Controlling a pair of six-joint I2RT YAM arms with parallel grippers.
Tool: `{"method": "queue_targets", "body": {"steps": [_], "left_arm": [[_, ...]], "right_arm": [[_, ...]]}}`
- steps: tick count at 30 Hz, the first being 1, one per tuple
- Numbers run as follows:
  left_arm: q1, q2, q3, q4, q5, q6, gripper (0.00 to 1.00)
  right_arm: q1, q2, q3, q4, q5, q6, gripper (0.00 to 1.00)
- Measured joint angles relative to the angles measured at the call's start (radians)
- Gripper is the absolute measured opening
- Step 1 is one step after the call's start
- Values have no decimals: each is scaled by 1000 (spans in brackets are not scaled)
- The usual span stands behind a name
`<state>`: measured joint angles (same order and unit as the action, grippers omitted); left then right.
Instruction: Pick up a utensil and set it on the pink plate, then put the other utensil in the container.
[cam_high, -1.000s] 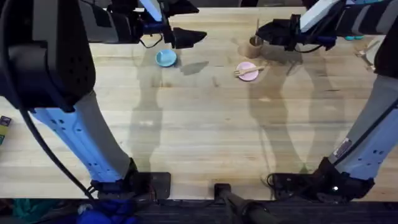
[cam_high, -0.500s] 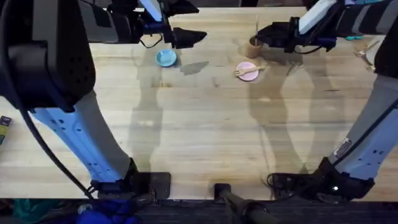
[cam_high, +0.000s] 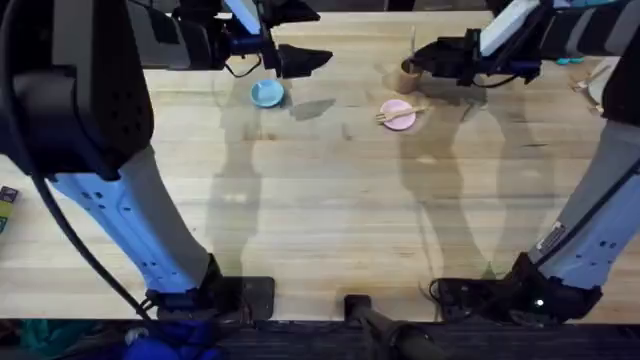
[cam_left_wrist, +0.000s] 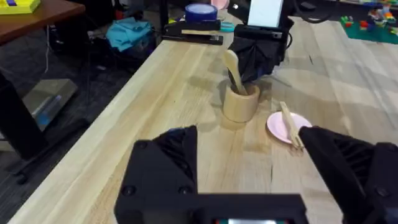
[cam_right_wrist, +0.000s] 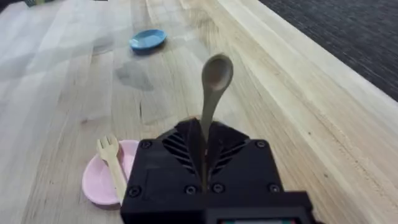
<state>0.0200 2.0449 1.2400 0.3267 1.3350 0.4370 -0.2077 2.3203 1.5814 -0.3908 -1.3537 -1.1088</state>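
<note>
The fork (cam_right_wrist: 112, 163) is already laid on the pink plate (cam_right_wrist: 102, 186); the spoon (cam_right_wrist: 211, 93), clamped in the right end effector (cam_high: 425, 52), is stood in the container (cam_left_wrist: 240, 103), unreleased.

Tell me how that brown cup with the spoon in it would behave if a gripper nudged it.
The container looks like a light cardboard or wood cup, so it would probably slide easily on the smooth table. The spoon stands tall and leaning inside it, likely making it top-heavy and apt to tip. The right gripper is at its right side.
</note>
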Motion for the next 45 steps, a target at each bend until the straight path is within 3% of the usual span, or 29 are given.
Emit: {"method": "queue_targets", "body": {"steps": [1,3,4,8,10,24,30,31,36,41,45], "left_arm": [[0,0,0,0,0,0,993],[0,0,0,0,0,0,993],[0,0,0,0,0,0,993],[0,0,0,0,0,0,993],[0,0,0,0,0,0,992],[0,0,0,3,-23,0,993],[0,0,0,68,-24,-8,993],[0,0,0,78,-43,-64,993],[20,-6,14,78,-64,-195,993],[51,-61,16,22,-127,-257,993],[54,-151,17,-116,-238,-274,992]], "right_arm": [[0,0,0,-1,0,0,81],[0,0,0,-2,0,-3,292],[0,0,0,-2,0,-3,352],[0,0,0,-2,0,-3,891],[0,0,0,-2,1,-7,988],[2,0,0,-8,0,-25,995],[3,0,0,-56,1,-28,995],[3,-2,0,-86,20,-29,995],[3,-60,0,-147,90,-29,995],[3,-194,0,-202,140,-29,995],[3,-294,0,-279,188,-30,995]]}}
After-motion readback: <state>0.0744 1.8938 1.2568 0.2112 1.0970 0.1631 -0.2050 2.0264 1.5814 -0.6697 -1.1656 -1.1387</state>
